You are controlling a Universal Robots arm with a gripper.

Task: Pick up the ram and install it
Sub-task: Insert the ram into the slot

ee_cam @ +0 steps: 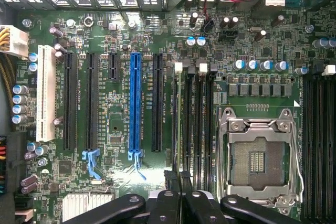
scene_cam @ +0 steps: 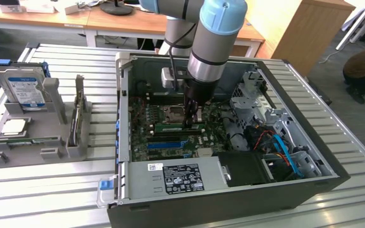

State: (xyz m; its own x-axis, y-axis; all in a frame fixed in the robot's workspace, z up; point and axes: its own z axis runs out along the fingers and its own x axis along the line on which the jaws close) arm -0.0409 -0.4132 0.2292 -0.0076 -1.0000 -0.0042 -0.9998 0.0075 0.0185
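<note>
The pincer is closed. Its two dark fingers press together on the thin upper edge of the ram, a slim long green circuit-board stick with darker patches along its face; any label is too small to tell. The ram stands on edge in a memory slot just beside the square silver processor socket, parallel to the socket's side.

Between the ram and the socket lie narrow black memory slots with white end latches, so that side is tight. On the ram's side away from the socket, the green board is lower and more open as far as the long blue expansion slot. Black slots and one white slot lie further out.

Around the socket, the open black computer case lies on its side on the slatted metal bench. Its walls stand well apart from the arm, which comes down through the open face. Well apart from the socket, toward the exterior view's left, a grey parts holder carries a silver hard drive.
</note>
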